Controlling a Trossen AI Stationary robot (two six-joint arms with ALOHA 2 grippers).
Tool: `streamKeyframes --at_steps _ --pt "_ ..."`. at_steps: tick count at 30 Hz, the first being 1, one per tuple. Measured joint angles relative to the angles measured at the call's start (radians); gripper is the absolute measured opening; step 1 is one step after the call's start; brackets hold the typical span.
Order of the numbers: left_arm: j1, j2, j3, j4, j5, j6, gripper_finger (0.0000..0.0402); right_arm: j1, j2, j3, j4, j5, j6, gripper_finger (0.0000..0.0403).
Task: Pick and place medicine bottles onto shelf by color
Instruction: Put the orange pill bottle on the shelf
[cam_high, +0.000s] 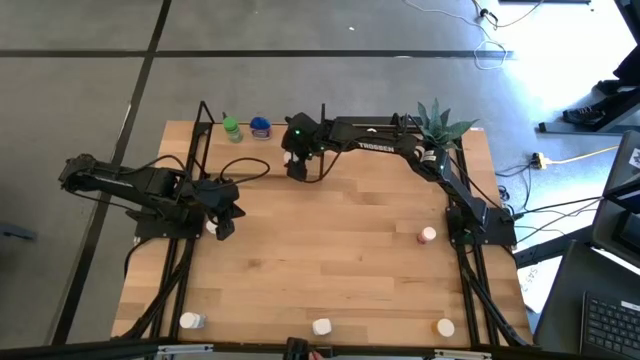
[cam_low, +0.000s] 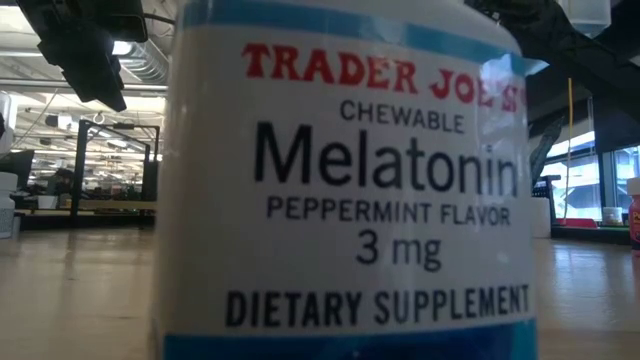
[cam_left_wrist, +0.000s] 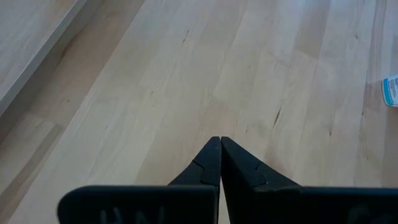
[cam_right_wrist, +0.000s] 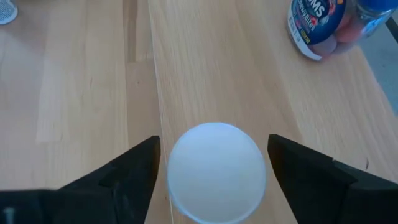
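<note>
right hand (cam_right_wrist: 214, 165) open around a white-capped bottle (cam_right_wrist: 216, 169) on the shelf (cam_high: 380, 165).
fingers stand clear of the cap on both sides; blue bottle (cam_high: 260, 127) and green bottle (cam_high: 232, 129) nearby. left hand (cam_left_wrist: 220, 144) closed, empty, over the tabletop (cam_high: 340, 260).

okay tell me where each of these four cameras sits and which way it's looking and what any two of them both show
High view: overhead, straight down on the table; both arms show.
Low view: at tabletop height, filled by a Melatonin bottle; a dark arm part shows at upper left.
Left wrist view: past the shut left gripper onto bare wood.
Right wrist view: past the open right gripper, a white cap between its fingers.
Shared: the blue bottle shows from overhead and from the right wrist.
</note>
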Motion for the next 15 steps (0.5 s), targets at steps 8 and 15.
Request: streamKeyframes --at_steps 8,15 --pt "0.0 0.0 0.0 0.0 0.0 0.0 0.0 0.0 0.0 0.028 0.015 0.0 -0.001 0.03" --pt "0.0 0.0 0.0 0.0 0.0 0.0 0.0 0.0 0.0 0.142 -0.067 0.008 -0.023 0.03"
